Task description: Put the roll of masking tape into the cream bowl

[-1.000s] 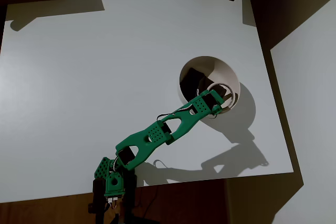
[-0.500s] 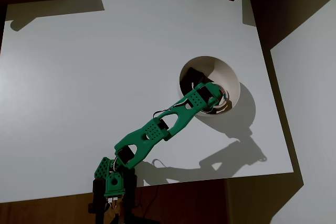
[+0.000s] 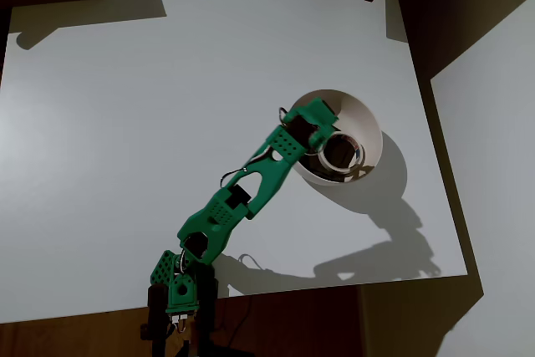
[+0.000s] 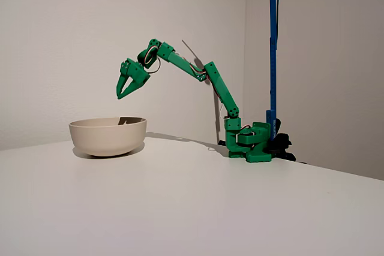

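Observation:
The cream bowl [image 3: 369, 125] sits at the right of the white table in the overhead view, with dark pieces inside. The roll of masking tape [image 3: 357, 155] lies flat inside it, an off-white ring around a dark hole. My green gripper [image 3: 324, 134] hovers over the bowl's left part, apart from the tape. In the fixed view the gripper [image 4: 125, 93] hangs well above the bowl [image 4: 108, 135], fingers pointing down and closed, with nothing between them. The bowl's wall hides the tape in that view.
The white table [image 3: 167, 106] spreads wide to the left of the bowl. My arm's base [image 3: 177, 290] stands at the front edge. A blue pole [image 4: 273, 40] rises behind the base. A dark gap [image 3: 426, 48] runs along the table's right edge.
My gripper let go of the tape, rose and swung to the left over the bowl. The tape now lies free inside the bowl.

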You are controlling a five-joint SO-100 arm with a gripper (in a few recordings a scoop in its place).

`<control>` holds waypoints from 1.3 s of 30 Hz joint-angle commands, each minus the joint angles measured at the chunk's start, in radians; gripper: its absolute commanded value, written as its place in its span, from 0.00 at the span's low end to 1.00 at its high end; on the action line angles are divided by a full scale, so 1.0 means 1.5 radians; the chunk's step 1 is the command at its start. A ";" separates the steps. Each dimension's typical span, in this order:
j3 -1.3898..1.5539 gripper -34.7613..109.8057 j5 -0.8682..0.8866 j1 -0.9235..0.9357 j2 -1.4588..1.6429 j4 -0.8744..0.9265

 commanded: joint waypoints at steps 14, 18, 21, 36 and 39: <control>0.149 0.18 -0.079 -0.471 0.444 0.310; 0.325 0.18 -0.082 -0.572 0.591 0.308; 0.445 0.18 -0.076 -0.617 0.681 0.292; 0.998 0.18 -0.136 -0.566 0.973 0.058; 1.078 0.18 -0.145 -0.555 1.004 0.003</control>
